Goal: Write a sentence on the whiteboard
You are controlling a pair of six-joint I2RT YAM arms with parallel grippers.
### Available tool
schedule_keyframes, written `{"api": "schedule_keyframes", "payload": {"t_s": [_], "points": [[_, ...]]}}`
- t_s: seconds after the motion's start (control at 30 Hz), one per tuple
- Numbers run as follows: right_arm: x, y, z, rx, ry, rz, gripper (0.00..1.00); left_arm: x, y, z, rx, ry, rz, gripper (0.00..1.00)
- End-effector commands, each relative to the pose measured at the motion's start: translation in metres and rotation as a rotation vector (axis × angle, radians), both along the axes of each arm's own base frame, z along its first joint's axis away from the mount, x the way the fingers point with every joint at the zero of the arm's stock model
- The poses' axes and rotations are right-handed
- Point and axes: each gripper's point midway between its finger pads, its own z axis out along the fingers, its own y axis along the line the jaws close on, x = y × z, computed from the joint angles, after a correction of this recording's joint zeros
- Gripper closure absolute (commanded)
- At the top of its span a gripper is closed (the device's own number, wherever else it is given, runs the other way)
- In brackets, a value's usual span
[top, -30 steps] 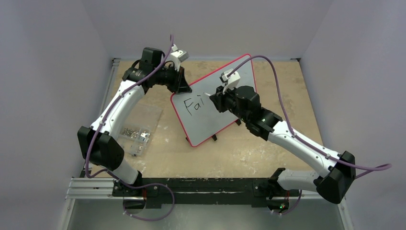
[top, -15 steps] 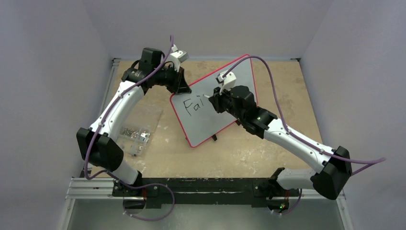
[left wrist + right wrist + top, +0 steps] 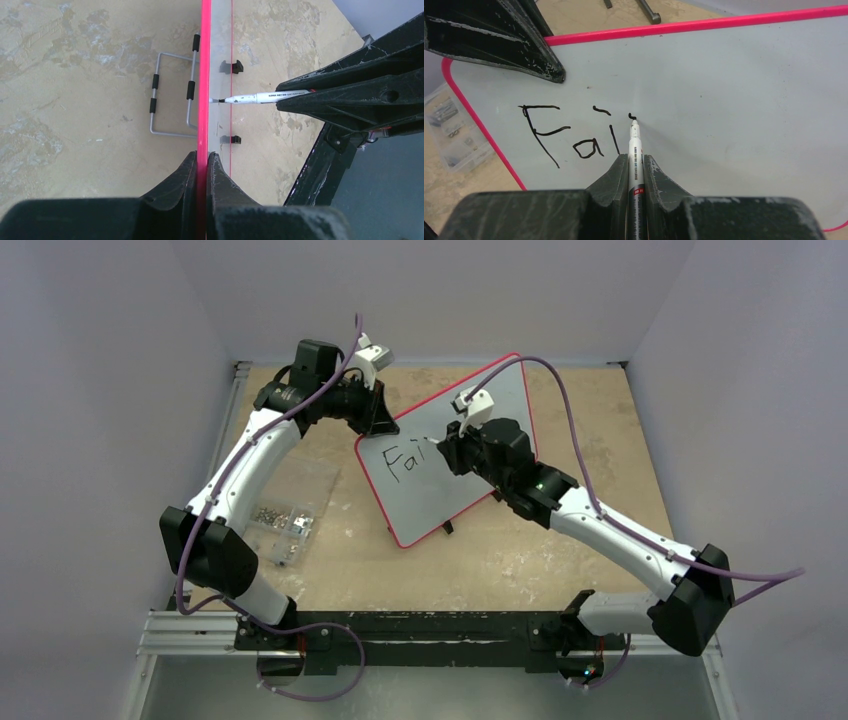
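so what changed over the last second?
The right gripper, shut on the thin white black-tipped marker, edged slightly left and forward in the first half second, then held, tip on the glossy white red-rimmed whiteboard just right of the black handwritten lettering "Fai". Unchanged: left gripper clamped on the board's rim, board position, and the lettering as far as the top view shows.

The elbow of the right arm (image 3: 610, 530) has shifted slightly inward at the table's (image 3: 620, 430) right edge; the right gripper (image 3: 446, 445) and its marker (image 3: 635, 150) have shifted slightly over the whiteboard (image 3: 440, 502).
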Motion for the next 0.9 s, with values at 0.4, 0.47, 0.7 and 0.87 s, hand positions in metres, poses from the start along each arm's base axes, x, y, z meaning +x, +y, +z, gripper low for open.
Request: {"api": "schedule_keyframes", "payload": {"t_s": [0.4, 0.47, 0.7, 0.87], "points": [[0.004, -0.013, 0.021, 0.045, -0.025, -0.005, 1.00, 0.013, 0.009, 0.017, 0.034, -0.139, 0.027, 1.00], [-0.001, -0.011, 0.028, 0.063, -0.034, 0.021, 1.00, 0.013, 0.009, 0.017, 0.034, -0.138, 0.027, 1.00], [-0.007, -0.003, 0.048, 0.120, -0.070, 0.073, 1.00, 0.013, 0.009, 0.017, 0.032, -0.138, 0.027, 1.00], [0.006, -0.002, 0.053, 0.118, -0.073, 0.024, 1.00, 0.012, 0.009, 0.018, 0.031, -0.139, 0.025, 1.00]]}}
